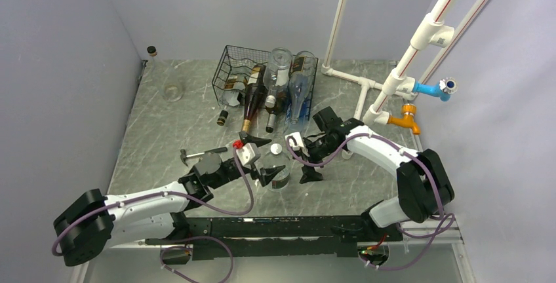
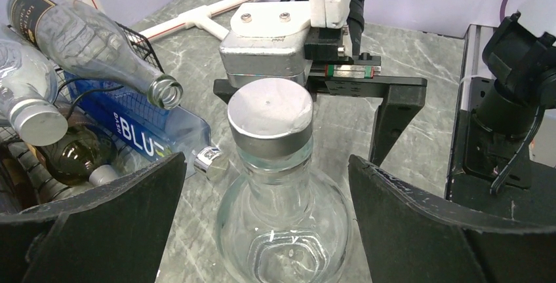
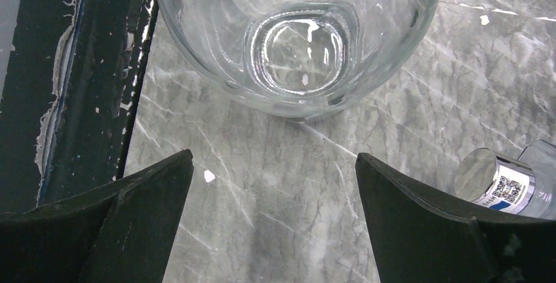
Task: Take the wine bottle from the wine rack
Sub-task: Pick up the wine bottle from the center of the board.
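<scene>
Left gripper (image 1: pixel 264 160) jaws spread wide, nothing held. The wine bottle (image 2: pixel 278 224), clear round glass with a silver cap (image 2: pixel 270 109), stands upright on the table (image 1: pixel 164 132) between its fingers, apparently untouched on either side. The wine rack (image 1: pixel 226 67) sits to this gripper's front-left with other bottles (image 1: pixel 252 93) lying in it, so this one looks already off. Right gripper (image 3: pixel 274 158) faces in from beyond the bottle, also spread and empty, with the glass base just ahead of its tips. Best next move, I'd say: move the left gripper further in around the bottle and close on it. A clipped bulb could tip it.
</scene>
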